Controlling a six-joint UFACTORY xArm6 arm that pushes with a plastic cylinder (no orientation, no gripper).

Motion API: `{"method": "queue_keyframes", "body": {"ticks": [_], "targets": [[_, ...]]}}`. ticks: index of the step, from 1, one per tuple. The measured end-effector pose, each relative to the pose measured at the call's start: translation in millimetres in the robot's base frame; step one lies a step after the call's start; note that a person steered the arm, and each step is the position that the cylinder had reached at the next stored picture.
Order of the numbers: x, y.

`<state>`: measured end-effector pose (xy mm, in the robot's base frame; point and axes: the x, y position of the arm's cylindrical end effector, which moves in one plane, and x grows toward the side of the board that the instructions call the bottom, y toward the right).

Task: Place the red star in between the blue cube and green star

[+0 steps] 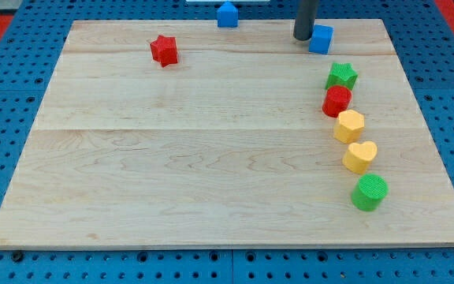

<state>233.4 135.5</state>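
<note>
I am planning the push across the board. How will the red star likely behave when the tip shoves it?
The red star lies flat and low, so it will probably slide on the smooth wooden board rather than tip or roll. Its points may make it spin under an off-centre push. My tip is far off, beside the blue cube.

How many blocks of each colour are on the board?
Red: 2, the red star and red cylinder
Blue: 2, the blue cube and blue house-shaped block
Green: 2, the green star and green cylinder
Yellow: 2, the yellow hexagon and yellow heart
Total: 8
</note>
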Motion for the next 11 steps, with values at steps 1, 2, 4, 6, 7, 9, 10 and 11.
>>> {"method": "queue_keyframes", "body": {"ticks": [1, 2, 4, 6, 7, 9, 10, 11], "targets": [[11.8, 0.2], [23.9, 0.1], [107.4, -180.9], [49.1, -317.9], [26.1, -274.0], [45.9, -219.1], [65.0, -241.1], [68.8, -185.5]]}}
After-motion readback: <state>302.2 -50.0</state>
